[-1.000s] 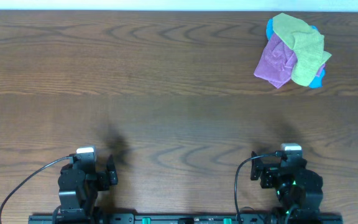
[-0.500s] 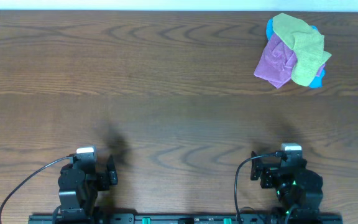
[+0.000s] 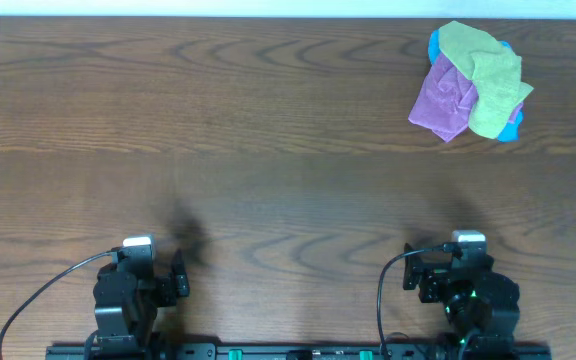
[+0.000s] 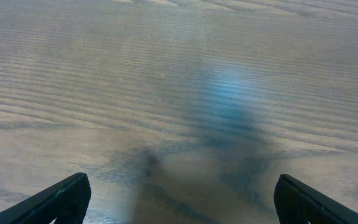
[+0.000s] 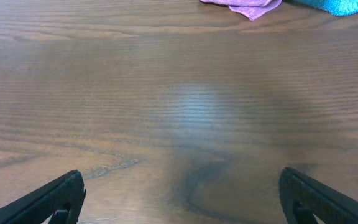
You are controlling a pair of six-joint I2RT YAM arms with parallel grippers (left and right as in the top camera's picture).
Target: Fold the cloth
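The lime-green cloth lies crumpled on top of a heap at the far right of the table, draped over a purple cloth and a bright blue cloth. No white tag shows. My left gripper is open and empty at the near left edge; its wrist view shows only bare wood. My right gripper is open and empty at the near right edge, far from the heap. The right wrist view shows only the purple cloth's edge and the blue cloth's edge; the green cloth is out of that view.
The brown wooden table carries only the cloth heap. A white strip runs along the far edge. A black rail with the arm bases runs along the near edge.
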